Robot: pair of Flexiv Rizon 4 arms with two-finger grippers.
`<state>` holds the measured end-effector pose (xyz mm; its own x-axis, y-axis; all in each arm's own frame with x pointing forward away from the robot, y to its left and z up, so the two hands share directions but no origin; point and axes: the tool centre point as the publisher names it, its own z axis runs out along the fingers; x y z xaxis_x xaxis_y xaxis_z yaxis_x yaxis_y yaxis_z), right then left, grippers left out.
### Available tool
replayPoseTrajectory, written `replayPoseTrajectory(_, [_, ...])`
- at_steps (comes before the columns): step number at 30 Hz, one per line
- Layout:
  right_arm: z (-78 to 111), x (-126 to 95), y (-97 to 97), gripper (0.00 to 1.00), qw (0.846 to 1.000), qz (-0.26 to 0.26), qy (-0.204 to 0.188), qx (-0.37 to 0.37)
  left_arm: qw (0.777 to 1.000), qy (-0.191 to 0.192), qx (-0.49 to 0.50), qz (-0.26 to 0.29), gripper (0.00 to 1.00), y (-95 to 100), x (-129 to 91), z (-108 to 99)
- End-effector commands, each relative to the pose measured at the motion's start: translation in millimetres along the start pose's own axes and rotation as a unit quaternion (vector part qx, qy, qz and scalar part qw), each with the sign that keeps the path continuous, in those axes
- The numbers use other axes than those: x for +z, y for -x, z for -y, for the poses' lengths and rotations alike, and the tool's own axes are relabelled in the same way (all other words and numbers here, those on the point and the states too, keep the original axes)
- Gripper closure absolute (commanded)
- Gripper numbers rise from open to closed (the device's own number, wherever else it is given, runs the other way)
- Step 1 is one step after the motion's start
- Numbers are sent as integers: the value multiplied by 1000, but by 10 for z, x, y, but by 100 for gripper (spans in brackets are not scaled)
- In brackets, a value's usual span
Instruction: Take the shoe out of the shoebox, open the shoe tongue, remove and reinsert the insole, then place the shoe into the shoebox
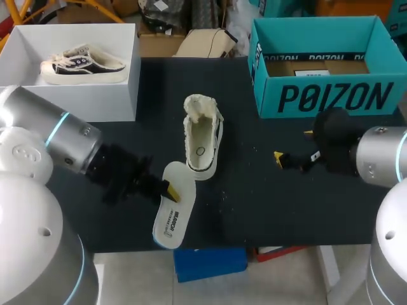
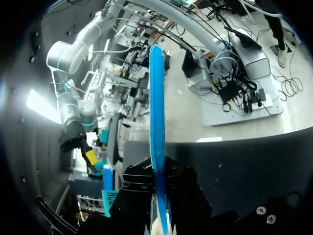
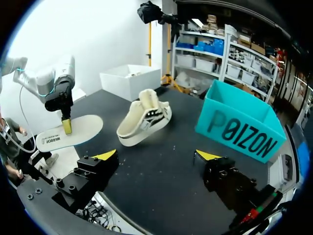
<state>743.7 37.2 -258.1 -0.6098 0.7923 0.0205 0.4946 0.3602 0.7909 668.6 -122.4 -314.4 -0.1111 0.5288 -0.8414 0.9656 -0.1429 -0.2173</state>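
Left claw (image 1: 170, 190): clamped on the insole (image 1: 173, 219), gripping one long edge. Right claw (image 1: 294, 145): fingers apart, empty, well to the right of the shoe (image 1: 202, 136). Shoe: opening up, long axis running away from us, heel just beyond the insole's far end. We judge the left arm nearer for reinsertion.

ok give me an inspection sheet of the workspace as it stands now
surface: black table, a few pale specks on it
job's things: shoe at mid-table, tongue open, no insole inside; insole out, near the table's front edge; teal shoebox open at back right, no shoe in it
clutter: white box at back left holding a second shoe
grippers: left gripper shut on the insole; right gripper open and empty, in front of the shoebox
cables: nothing seen
surroundings: nothing seen reaching over the table
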Motion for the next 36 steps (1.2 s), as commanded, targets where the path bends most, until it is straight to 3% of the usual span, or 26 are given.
replayPoseTrajectory(1, [12, -42, 38, 0, 1000, -8, 0, 0, 1000, 2, 0, -6, 100, 17, 2, 14])
replayPoseTrajectory(10, [12, -42, 38, 0, 1000, -8, 0, 0, 1000, 2, 0, -6, 100, 17, 2, 14])
replayPoseTrajectory(14, [12, -42, 38, 0, 1000, -8, 0, 0, 996, -68, -31, 54, 100, 33, -60, -149])
replayPoseTrajectory(16, [12, -42, 38, 0, 1000, -8, 0, 0, 993, -83, -31, 75, 100, 37, -86, -224])
replayPoseTrajectory(20, [12, -42, 38, 0, 1000, -8, 0, 0, 991, -109, -37, 70, 100, 41, -97, -356])
replayPoseTrajectory(30, [12, -42, 38, 0, 1000, -8, 0, 0, 993, -114, -29, 23, 100, 164, -209, -701])
replayPoseTrajectory(36, [12, -42, 38, 0, 1000, -8, 0, 0, 991, -124, -45, 7, 100, 187, -163, -812])
